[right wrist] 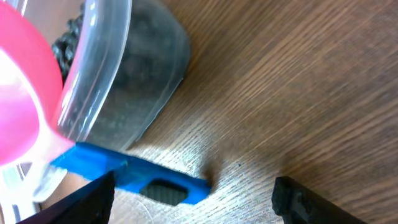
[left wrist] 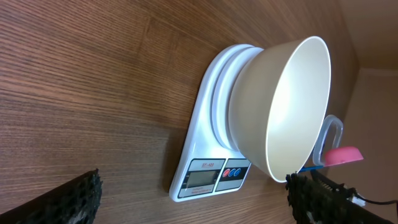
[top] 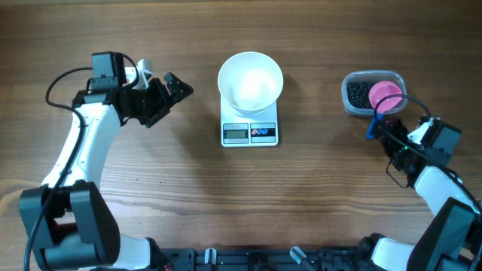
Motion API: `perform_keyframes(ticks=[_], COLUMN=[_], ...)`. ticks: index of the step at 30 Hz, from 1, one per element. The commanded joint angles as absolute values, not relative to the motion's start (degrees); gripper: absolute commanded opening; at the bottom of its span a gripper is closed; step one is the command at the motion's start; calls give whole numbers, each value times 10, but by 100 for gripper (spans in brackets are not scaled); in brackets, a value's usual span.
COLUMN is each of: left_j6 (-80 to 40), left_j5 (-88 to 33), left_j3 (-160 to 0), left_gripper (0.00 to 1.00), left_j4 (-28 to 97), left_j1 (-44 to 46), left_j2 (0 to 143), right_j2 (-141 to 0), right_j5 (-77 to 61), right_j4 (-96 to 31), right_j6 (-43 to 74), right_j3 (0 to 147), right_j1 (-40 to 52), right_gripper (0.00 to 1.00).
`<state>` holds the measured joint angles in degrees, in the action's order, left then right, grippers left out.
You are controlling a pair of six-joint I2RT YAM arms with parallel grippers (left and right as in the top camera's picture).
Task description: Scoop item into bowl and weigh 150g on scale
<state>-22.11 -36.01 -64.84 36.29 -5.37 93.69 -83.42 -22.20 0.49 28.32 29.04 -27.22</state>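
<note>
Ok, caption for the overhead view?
Empty bowl on scale; right gripper open at blue handle of pink scoop; left gripper open, aside.

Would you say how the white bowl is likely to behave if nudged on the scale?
The bowl looks empty, so probably light and easily slid. Its base is narrower than its rim, so a rim push may tip it.

Wood-grain table (top: 151,188), warm brown, evenly lit

Bright, even light; the bowl (top: 251,79) glares white inside, and the close pink scoop (right wrist: 25,106) blurs.
</note>
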Motion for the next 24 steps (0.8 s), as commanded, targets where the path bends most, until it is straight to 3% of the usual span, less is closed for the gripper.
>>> perform_keyframes(ticks=[1, 8, 13, 18, 21, 24], left_j6=[-210, -210, -210, -210, -210, -210], left_j5=[-359, -359, -359, -359, -359, -359], left_j3=[-649, -649, -649, -649, -649, -649], left_gripper=[100, 100, 100, 100, 100, 100], left_j4=[363, 363, 363, 363, 363, 363], left_j1=[-55, -55, -55, -55, -55, -55], left_j2=[927, 927, 927, 927, 927, 927], right_j2=[-837, -810, -810, -810, -810, -812], right_j5=[-253, -315, -353, -370, -352, -319], right_j4=[-3, -133, -160, -241, -324, -327], right_j6=[217, 195, 192, 126, 85, 61], right_j3=[290, 385, 402, 441, 495, 508], right_j1=[-274, -274, -274, -274, -274, -274], right_gripper=[79, 75, 74, 74, 79, 86])
